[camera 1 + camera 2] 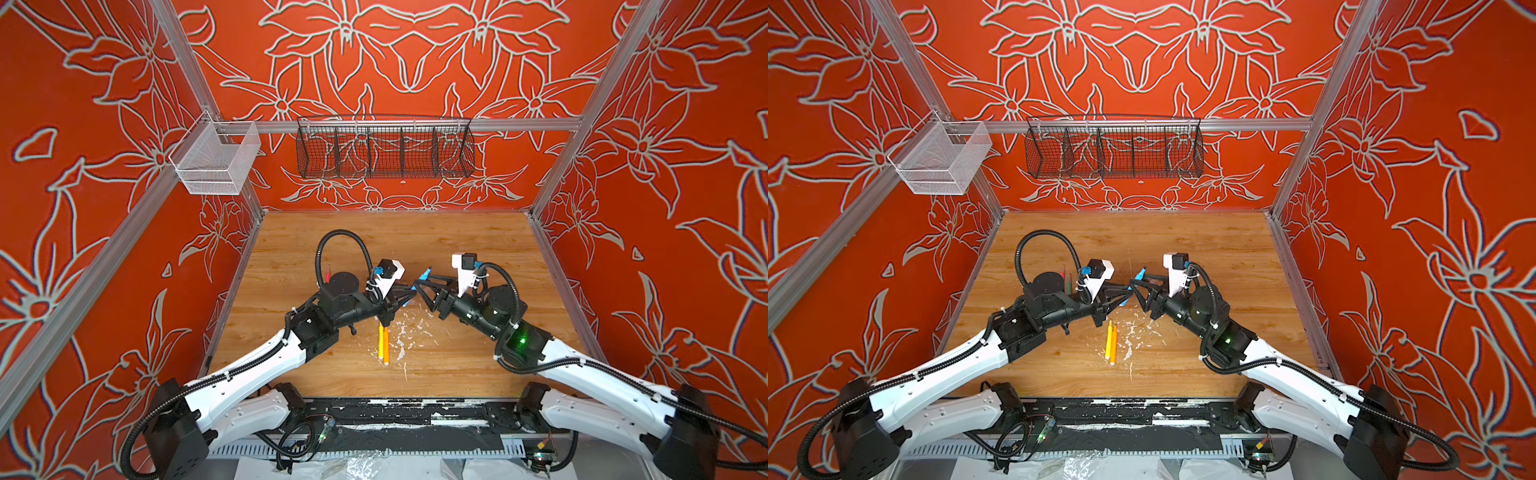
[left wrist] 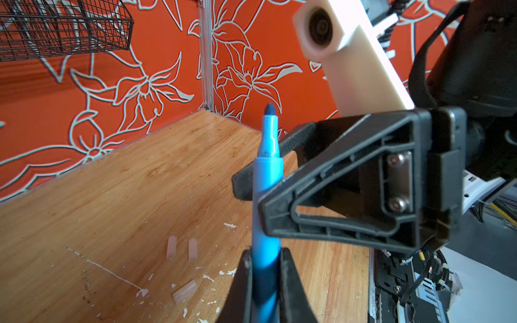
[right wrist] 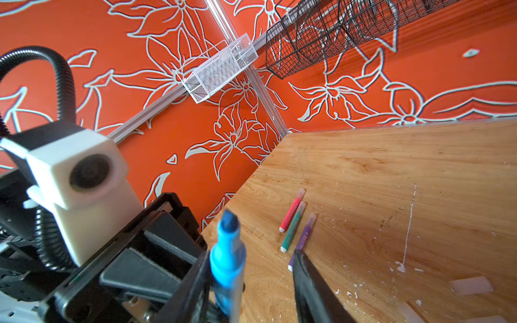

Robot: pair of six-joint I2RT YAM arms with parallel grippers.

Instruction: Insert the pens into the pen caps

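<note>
Shoulder housings of the left arm (image 1: pixel 249 361) and right arm (image 1: pixel 602 374) sit closest, at the near edge. Both forearms angle inward and far, so the grippers meet tip to tip above the middle of the table (image 1: pixel 457 241).

Left of centre: pink-red pen (image 3: pixel 291 211), green pen (image 3: pixel 292 228) and purple pen (image 3: pixel 305 235) lie close together. They are plain in the right wrist view but mostly hidden behind the left arm in both top views.

Left gripper (image 2: pixel 264 257): fingers pressed together on the lower barrel of the blue pen (image 2: pixel 267 179), which is held off the table with its uncapped tip pointing far.

Middle, near: yellow pen (image 1: pixel 380 343) and orange pen (image 1: pixel 386 345) lie touching and parallel.

Right gripper (image 3: pixel 251 263): jaws apart, straddling the blue pen's upper barrel. One finger touches it and the other stands clear.

Three pen caps (image 2: pixel 171 247) lie loose on the table among white flecks (image 2: pixel 229 225), seen clearly only in the left wrist view.
</note>
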